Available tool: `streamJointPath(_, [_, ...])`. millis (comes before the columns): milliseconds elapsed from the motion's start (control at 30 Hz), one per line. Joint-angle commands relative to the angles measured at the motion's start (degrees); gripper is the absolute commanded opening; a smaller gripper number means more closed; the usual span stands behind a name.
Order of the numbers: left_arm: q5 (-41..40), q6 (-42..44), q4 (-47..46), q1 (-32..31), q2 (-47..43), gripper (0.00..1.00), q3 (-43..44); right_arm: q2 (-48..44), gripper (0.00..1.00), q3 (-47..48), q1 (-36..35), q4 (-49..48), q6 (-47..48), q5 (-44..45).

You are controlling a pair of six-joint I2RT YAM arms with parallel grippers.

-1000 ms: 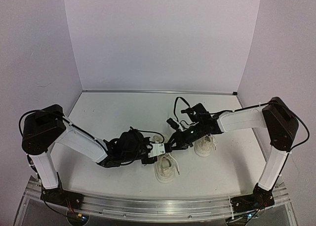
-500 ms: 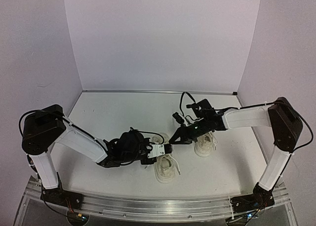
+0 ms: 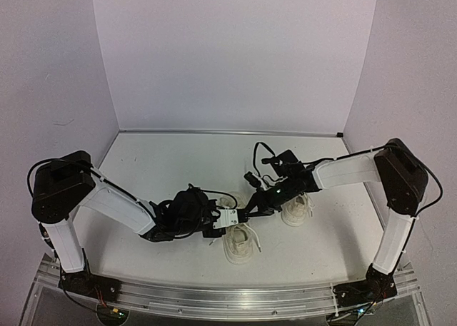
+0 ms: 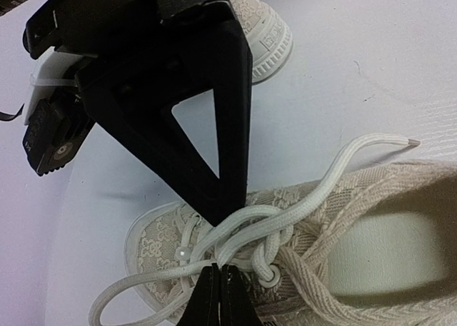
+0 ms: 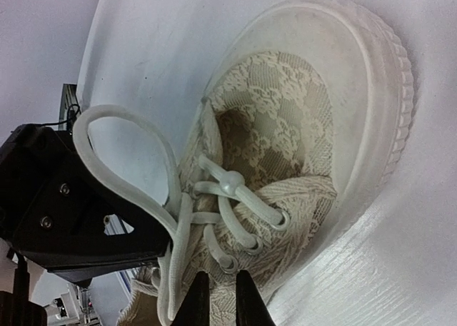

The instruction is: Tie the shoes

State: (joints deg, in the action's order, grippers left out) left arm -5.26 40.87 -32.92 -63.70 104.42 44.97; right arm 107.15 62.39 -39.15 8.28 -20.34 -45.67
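Two cream shoes sit on the white table: the near shoe and the far shoe. My left gripper is at the near shoe's laces. In the left wrist view its tips are shut where the white lace strands converge over the shoe. My right gripper comes down from above, its tip touching the same lace bundle. In the right wrist view its tips stand a narrow gap apart over the shoe's fabric, a lace loop just left of them.
The far shoe's heel lies close behind the right gripper. White walls enclose the table on three sides. An aluminium rail runs along the near edge. Loose black cables arch above the right wrist.
The right gripper pulled up and back, then came back down onto the near shoe's laces, its jaws narrowing. The left gripper and both shoes stayed put.
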Motion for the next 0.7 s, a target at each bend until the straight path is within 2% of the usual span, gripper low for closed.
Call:
streamJointPath(0, [-0.1, 1.2, 0.8, -0.3, 0.5, 0.0, 0.9, -0.3, 0.13, 1.9, -0.6, -0.8, 0.7, -2.5])
streamJointPath(667, [-1.4, 1.7, 0.7, -0.7, 1.8, 0.0, 1.9, -1.4, 0.16, 1.7, -1.9, -2.2, -1.2, -3.8])
